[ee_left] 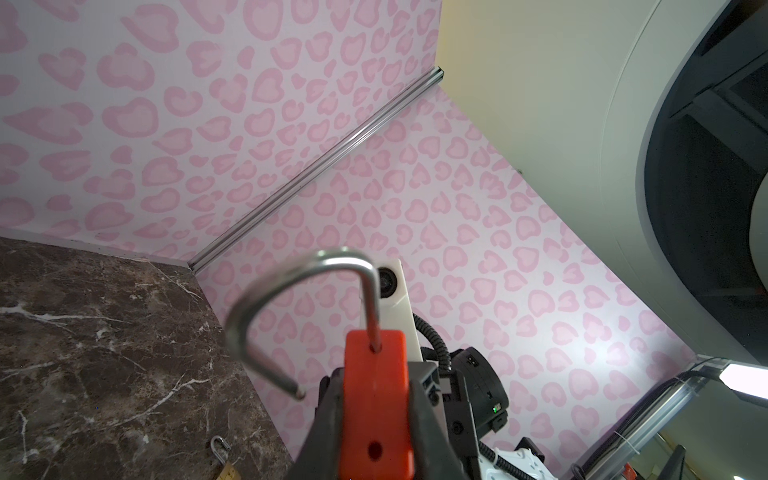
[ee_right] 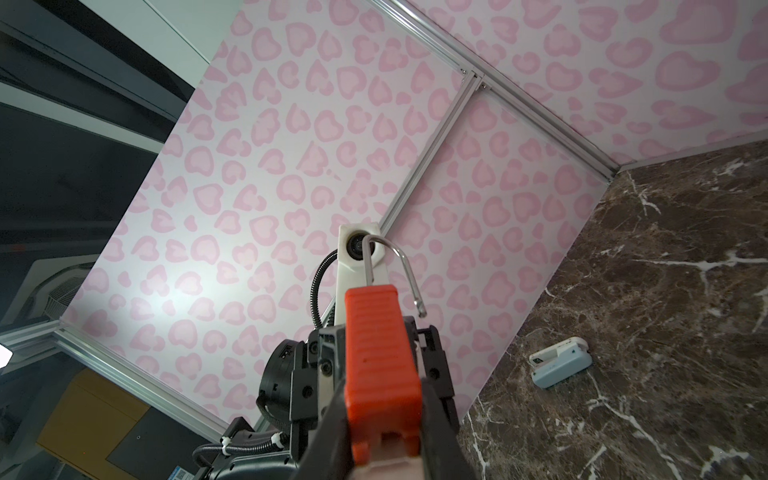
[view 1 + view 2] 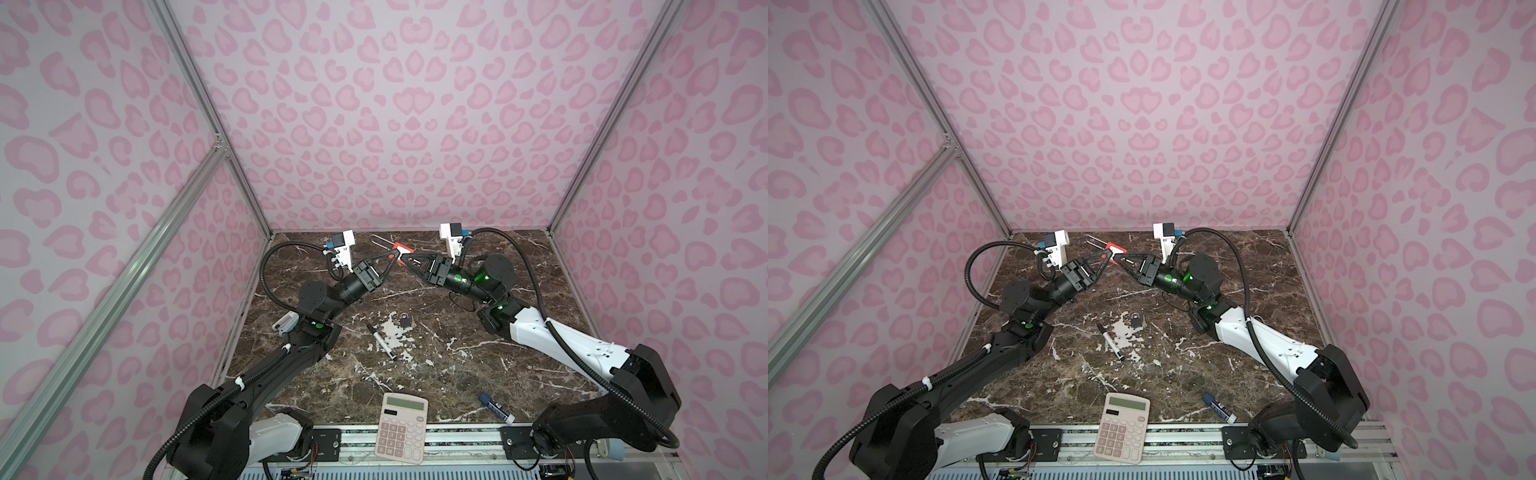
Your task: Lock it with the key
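Well beyond the calculator (image 3: 401, 428), the left gripper (image 3: 393, 254) is clamped on the red padlock (image 3: 403, 249), a ribbed plastic block held aloft between both arms. Its thin steel shackle (image 1: 332, 258) is swung open (no key that I can see). The right gripper (image 3: 406, 260) pinches the same body.

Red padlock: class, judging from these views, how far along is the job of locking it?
Done: the red padlock is off the table, gripped by the left gripper and right gripper. In hand: holding it up between them. To do: its shackle stands open, one end clear of the body, so it needs closing and locking; I see no key.
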